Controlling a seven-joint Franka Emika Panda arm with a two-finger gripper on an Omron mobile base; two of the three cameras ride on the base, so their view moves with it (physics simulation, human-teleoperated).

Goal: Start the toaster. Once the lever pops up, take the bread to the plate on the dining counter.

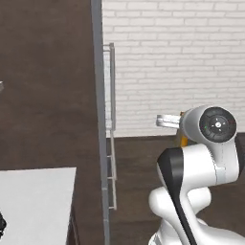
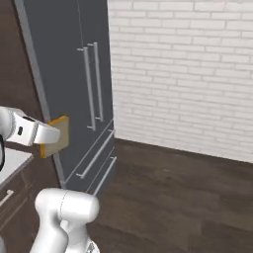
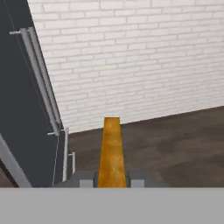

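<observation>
I have the gripper clamped on the bread, the slice edge-on and running toward twelve o'clock, facing brick wall and fridge; I judge the plate lies elsewhere, needing a turn.

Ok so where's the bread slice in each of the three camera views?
Left base view: bread, only an orange sliver beside the arm's round joint, right of centre.
Right base view: bread, left edge, held by the gripper.
Hand view: bottom centre, edge-on between the fingertips.
Shared landmark: white brick wall.
</observation>
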